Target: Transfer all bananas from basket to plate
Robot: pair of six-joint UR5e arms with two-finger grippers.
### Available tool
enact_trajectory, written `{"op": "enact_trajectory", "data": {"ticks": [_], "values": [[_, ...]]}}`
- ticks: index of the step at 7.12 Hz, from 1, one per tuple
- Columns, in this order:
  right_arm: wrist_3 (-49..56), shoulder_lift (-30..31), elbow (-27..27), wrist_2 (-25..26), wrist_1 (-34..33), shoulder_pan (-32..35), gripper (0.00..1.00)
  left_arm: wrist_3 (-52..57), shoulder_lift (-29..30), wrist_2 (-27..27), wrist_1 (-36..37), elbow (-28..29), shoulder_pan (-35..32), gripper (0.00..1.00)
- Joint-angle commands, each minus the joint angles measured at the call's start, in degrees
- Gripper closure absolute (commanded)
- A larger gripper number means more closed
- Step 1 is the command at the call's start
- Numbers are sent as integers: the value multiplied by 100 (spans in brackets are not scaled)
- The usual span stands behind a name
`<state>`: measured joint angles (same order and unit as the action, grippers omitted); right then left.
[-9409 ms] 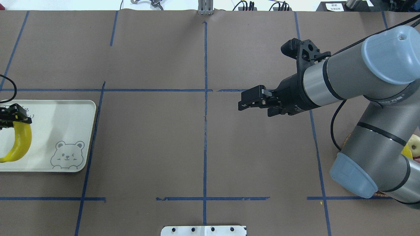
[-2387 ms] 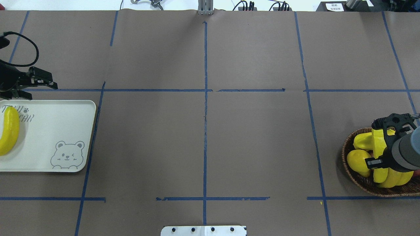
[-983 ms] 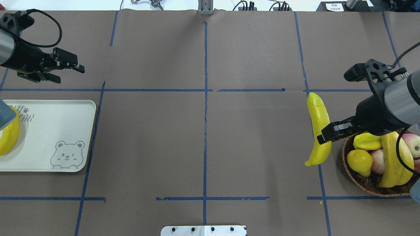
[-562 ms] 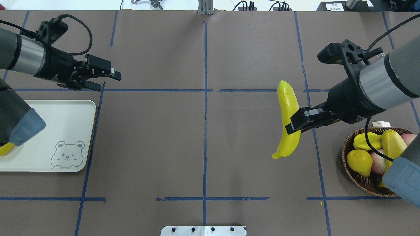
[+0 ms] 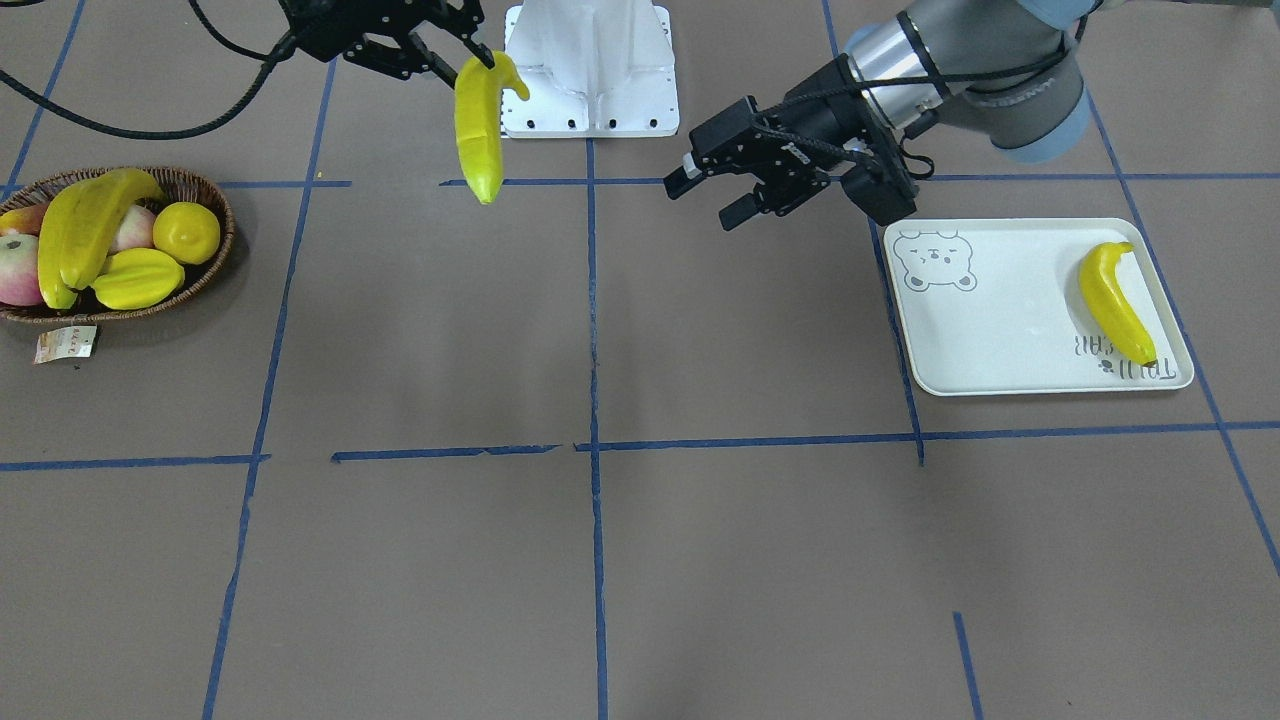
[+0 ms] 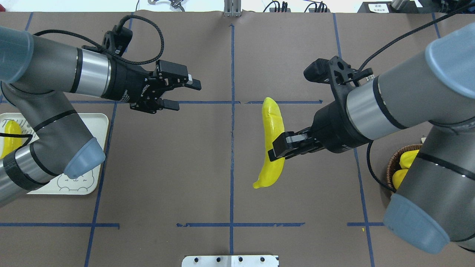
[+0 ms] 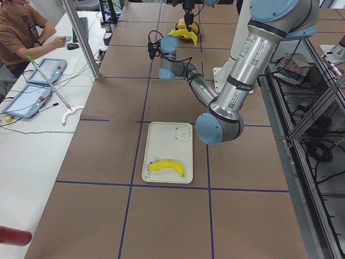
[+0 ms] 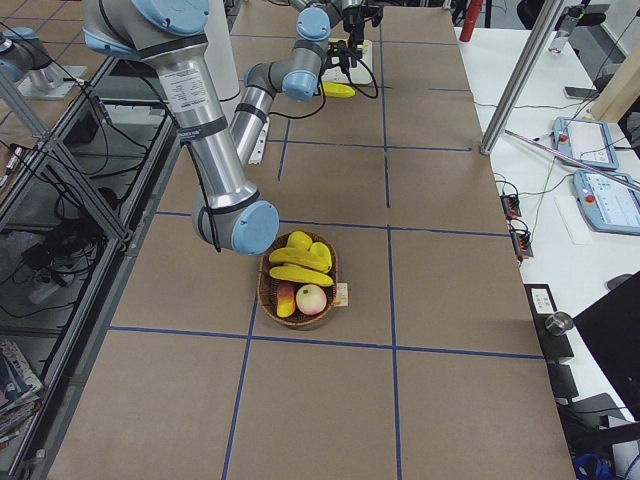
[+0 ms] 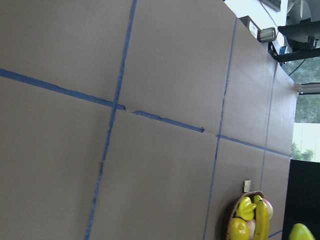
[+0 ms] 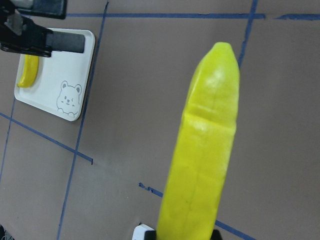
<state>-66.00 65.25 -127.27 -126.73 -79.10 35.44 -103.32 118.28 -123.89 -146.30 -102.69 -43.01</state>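
My right gripper (image 6: 277, 149) is shut on a yellow banana (image 6: 272, 122), held in the air just right of the table's centre line. In the front-facing view that banana (image 5: 478, 130) hangs below the gripper (image 5: 472, 58). My left gripper (image 6: 187, 97) is open and holds nothing, left of the centre line, with its fingers pointing toward the banana. The plate (image 5: 1000, 330) lies at the table's left end with one banana (image 5: 1112, 300) on it. The basket (image 5: 228, 240) at the right end holds two more bananas (image 5: 80, 230).
Apples (image 5: 15, 275), a starfruit (image 5: 135, 280) and a round yellow fruit (image 5: 187, 232) share the basket, and a paper tag (image 5: 65, 343) lies beside it. A white mount plate (image 6: 230, 260) sits at the robot's base. A person (image 7: 21, 32) sits at a side table.
My right arm has carried the banana left toward the table's centre. My left arm has swung right from near the plate toward the centre, its gripper now opened.
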Motion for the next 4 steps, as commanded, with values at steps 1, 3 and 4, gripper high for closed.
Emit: {"op": "enact_trajectory", "data": {"ticks": [1, 3, 4], "values": [[-150, -178, 132, 613, 333, -511, 100, -267, 334, 111, -57, -58, 335, 2], [-141, -232, 159, 650, 333, -538, 100, -303, 485, 259, -57, -49, 732, 2], [-141, -232, 159, 641, 333, -564, 100, -303, 494, 426, -57, -32, 837, 3]]}}
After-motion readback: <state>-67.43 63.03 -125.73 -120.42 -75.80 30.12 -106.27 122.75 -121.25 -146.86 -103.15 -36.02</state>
